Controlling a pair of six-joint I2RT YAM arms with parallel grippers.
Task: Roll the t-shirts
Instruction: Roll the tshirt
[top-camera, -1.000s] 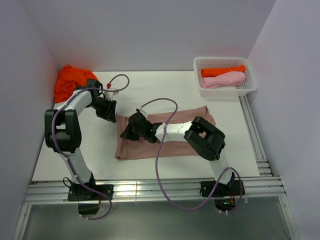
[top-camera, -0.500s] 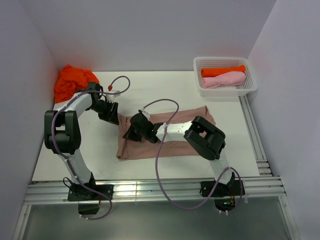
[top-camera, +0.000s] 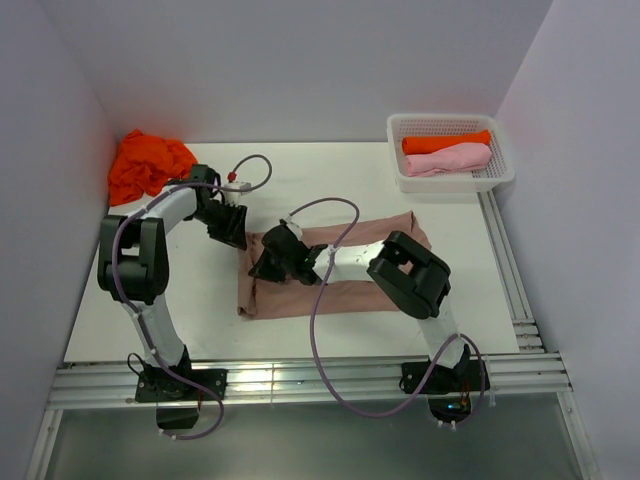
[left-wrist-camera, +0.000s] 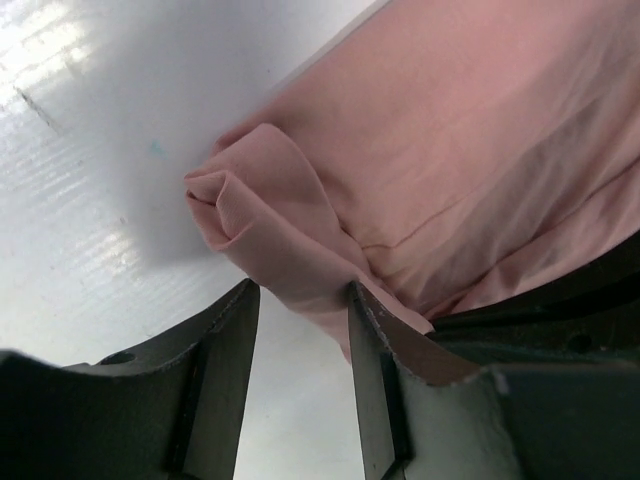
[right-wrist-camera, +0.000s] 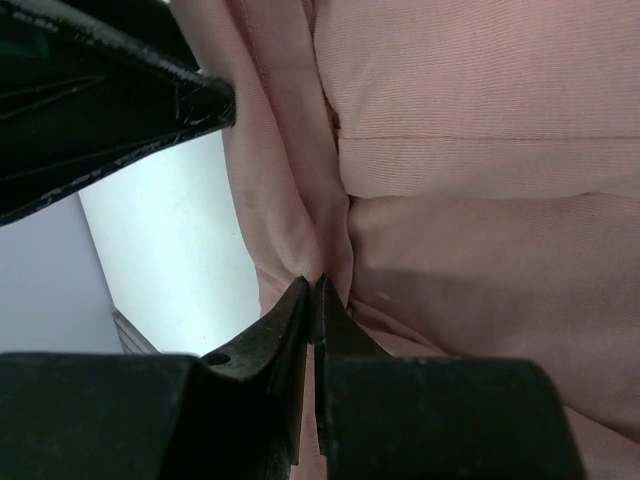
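Table (top-camera: 200, 300), white between pale walls (top-camera: 300, 70), has the brown shirt (top-camera: 280, 300) flat at its middle, an orange heap (top-camera: 145, 165) far left, and a basket (top-camera: 500, 178) far right holding rolled shirts (top-camera: 450, 160), orange and pink. Wrist views alone show the jaws: left gripper (left-wrist-camera: 300, 300) apart astride the shirt's bunched corner, right gripper (right-wrist-camera: 315, 285) pinched tight on a fold at its left edge. Bare table runs along the shirt's near edge.
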